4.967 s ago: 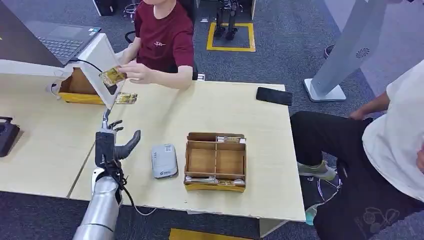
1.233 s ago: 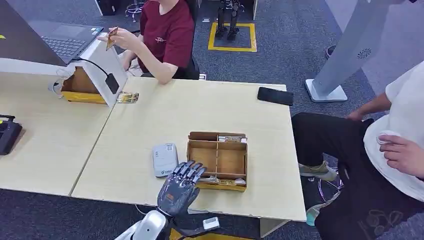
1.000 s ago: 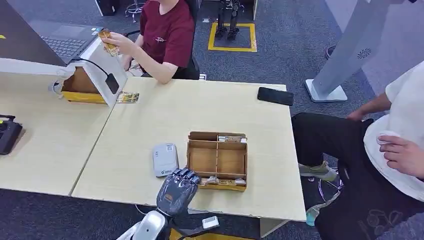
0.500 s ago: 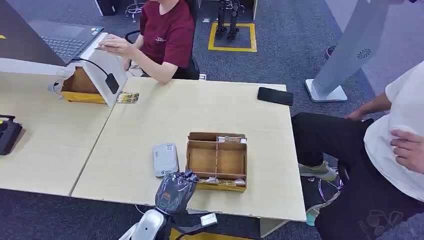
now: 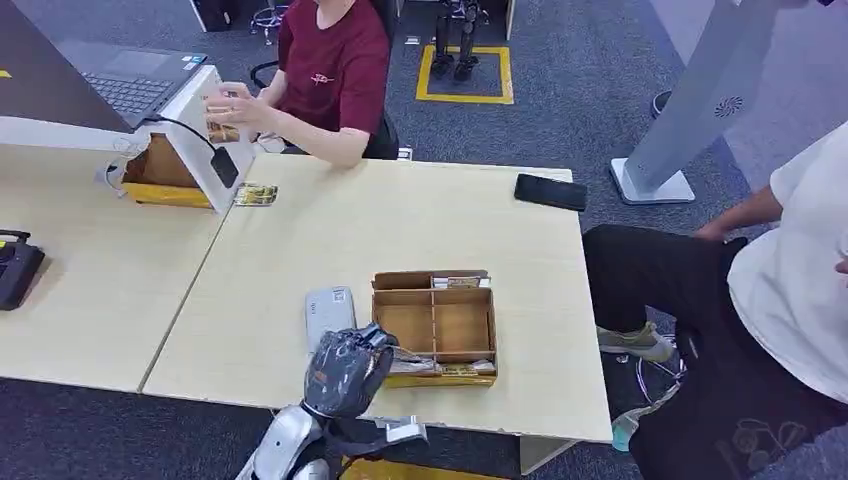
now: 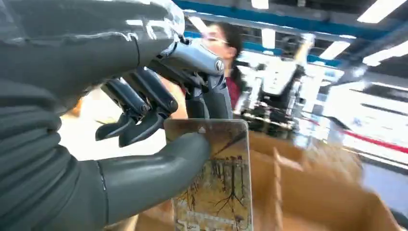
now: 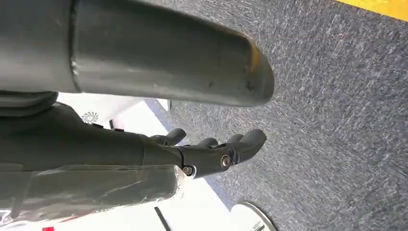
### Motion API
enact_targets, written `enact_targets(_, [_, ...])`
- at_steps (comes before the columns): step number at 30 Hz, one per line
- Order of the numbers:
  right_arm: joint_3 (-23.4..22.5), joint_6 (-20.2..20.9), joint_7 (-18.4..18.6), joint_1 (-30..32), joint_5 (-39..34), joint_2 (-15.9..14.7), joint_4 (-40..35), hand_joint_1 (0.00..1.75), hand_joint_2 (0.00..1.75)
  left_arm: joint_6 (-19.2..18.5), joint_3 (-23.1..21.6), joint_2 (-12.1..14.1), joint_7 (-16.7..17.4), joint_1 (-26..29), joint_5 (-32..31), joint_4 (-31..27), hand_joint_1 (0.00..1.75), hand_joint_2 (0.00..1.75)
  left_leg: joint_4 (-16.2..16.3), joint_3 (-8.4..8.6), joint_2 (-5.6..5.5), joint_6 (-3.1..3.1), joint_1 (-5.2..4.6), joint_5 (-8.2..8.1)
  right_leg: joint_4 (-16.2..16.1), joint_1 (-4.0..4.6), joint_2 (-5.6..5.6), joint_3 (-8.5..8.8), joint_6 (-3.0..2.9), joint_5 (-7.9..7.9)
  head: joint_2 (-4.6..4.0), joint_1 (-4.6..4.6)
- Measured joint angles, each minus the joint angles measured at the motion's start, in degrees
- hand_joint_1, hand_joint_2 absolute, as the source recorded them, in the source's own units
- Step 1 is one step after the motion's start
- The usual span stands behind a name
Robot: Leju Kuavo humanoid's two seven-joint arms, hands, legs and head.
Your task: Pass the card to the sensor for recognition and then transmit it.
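Observation:
My left hand (image 5: 345, 370) is at the front left corner of the divided cardboard box (image 5: 484, 345), its fingers curled in. In the left wrist view the thumb and fingers (image 6: 144, 103) pinch a card (image 6: 216, 185) with a brown tree picture, held upright over the box (image 6: 308, 192). More cards (image 5: 440, 369) lie in the box's front slot. The grey-white card sensor (image 5: 328, 303) lies flat on the table just beyond the hand, left of the box. My right hand (image 7: 216, 149) hangs over grey carpet with its fingers straight and holds nothing.
A person in a red shirt (image 5: 335, 60) sits at the far side, holding a card (image 5: 222, 130) against a white stand (image 5: 205, 120). Another card (image 5: 255, 193) lies beside it. A black phone (image 5: 548, 191) lies at the far right. A person in white (image 5: 790, 270) sits at the right.
My left hand came from the table's left side to the box front, and its fingers curled in onto a card. The person in red drew a card back from over the table.

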Motion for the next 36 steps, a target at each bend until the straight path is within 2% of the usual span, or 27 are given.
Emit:
enact_targets(9, [-0.09, -0.07, 0.02, 0.00, 0.00, 0.09, 0.00, 0.00, 0.00, 0.00, 0.50, 2.10, 0.68, -0.22, 1.84, -3.68, 1.75, 1.75, -0.01, 0.01, 0.00, -0.01, 0.01, 0.01, 0.01, 0.01, 0.01, 0.00, 0.00, 0.00, 0.00, 0.00])
enact_targets(15, [-0.09, -0.04, 0.13, -0.01, 0.02, 0.26, 0.00, 0.00, 0.00, 0.00, 3.01, 2.17, 3.08, -2.16, -2.55, -4.03, 1.75, 1.75, 0.00, 0.00, 0.00, -0.01, 0.00, 0.01, 0.01, 0.00, 0.00, -0.01, 0.00, 0.00, 0.00, 0.00])
enact_targets(19, [0.09, -0.04, 0.00, -0.07, 0.02, 0.42, 0.00, 0.00, 0.00, 0.00, 7.66, 2.17, 3.37, -7.22, -0.50, -2.41, 1.75, 1.75, 0.00, 0.01, -0.01, -0.04, 0.01, 0.08, 0.02, 0.01, -0.02, 0.01, -0.01, 0.04, 0.00, 0.00])
enact_targets(24, [1.01, 0.20, 0.11, -0.07, 0.04, 0.42, 0.00, 0.00, 0.00, 0.00, 14.13, 2.27, 6.21, -12.62, -6.12, 0.92, 1.75, 1.75, 0.00, -0.01, 0.00, -0.04, 0.02, 0.16, 0.06, 0.01, -0.01, -0.01, -0.05, 0.08, 0.00, 0.00])
enact_targets(27, [1.51, 0.28, 0.26, -0.08, 0.04, 0.44, 0.00, 0.00, 0.00, 0.00, 18.50, 2.43, 6.36, -14.84, -7.45, 2.62, 1.75, 1.75, -0.01, 0.01, 0.02, -0.04, 0.02, 0.15, 0.07, 0.01, 0.04, -0.02, -0.05, 0.08, 0.00, 0.00])
enact_targets(32, [2.12, 0.55, 0.50, -0.09, 0.04, 0.44, 0.00, 0.00, 0.00, 0.00, 24.40, 2.47, 3.76, -15.91, -6.42, 4.32, 1.75, 1.75, -0.01, -0.02, 0.01, -0.04, 0.02, 0.15, 0.07, 0.02, 0.03, -0.04, -0.05, 0.07, 0.00, 0.00])
enact_targets(36, [2.62, 0.55, 0.61, -0.09, 0.04, 0.44, 0.00, 0.00, 0.00, 0.00, 26.71, 2.34, 2.95, -15.86, -6.40, 4.83, 1.75, 1.75, -0.01, -0.05, 0.01, -0.04, 0.01, 0.15, 0.06, 0.01, 0.03, -0.05, -0.05, 0.07, 0.00, 0.00])
